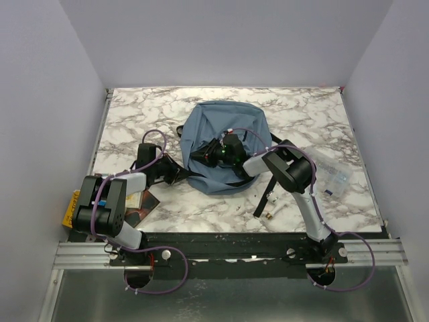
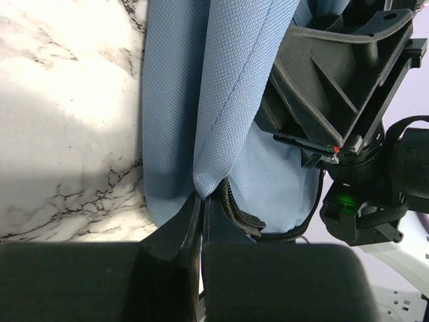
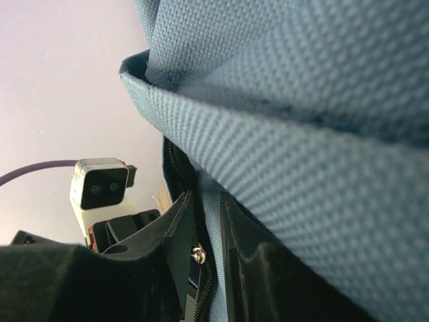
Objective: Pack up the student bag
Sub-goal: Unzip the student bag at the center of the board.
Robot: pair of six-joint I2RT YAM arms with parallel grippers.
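One pinch on the student bag [image 1: 224, 144] opening edge.
The left gripper [image 2: 201, 200] clamps its left rim and the right gripper [image 3: 209, 201] is part open inside the bag; open marble table [image 1: 131, 121] lies left and behind.

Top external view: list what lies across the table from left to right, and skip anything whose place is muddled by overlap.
yellow box → dark reddish flat item → left gripper → student bag → clear plastic case
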